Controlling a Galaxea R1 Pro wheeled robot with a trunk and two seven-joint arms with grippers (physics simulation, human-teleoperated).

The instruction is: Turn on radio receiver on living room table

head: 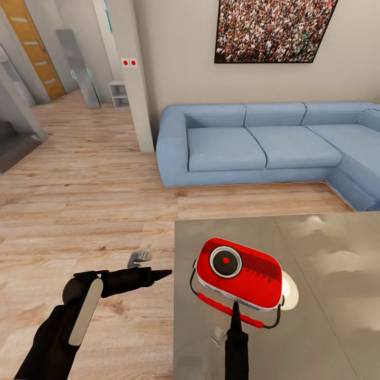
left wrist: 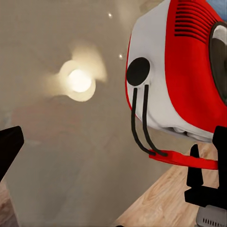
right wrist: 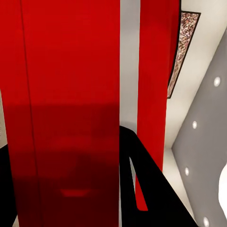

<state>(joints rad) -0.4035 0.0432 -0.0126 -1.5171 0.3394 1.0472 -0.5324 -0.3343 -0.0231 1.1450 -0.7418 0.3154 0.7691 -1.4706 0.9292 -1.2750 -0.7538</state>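
Note:
The red radio receiver (head: 238,272) is held tilted above the grey glossy table (head: 327,332), near its left edge. Its round dark dial (head: 226,261) faces up and shows a red dot. The thin wire handle with a red grip (head: 227,309) hangs at the near side. My right gripper (head: 235,305) holds the radio's near side at the handle. Its dark fingers (right wrist: 151,189) stand apart against the red casing (right wrist: 71,71). My left gripper (head: 166,273) hovers open just off the table's left edge and points at the radio (left wrist: 179,71).
A white-cream lamp reflection shows on the table behind the radio. The blue sectional sofa (head: 253,142) stands beyond the table under the crowd picture (head: 274,29). Wood plank floor (head: 84,200) stretches left, past a white pillar (head: 134,79).

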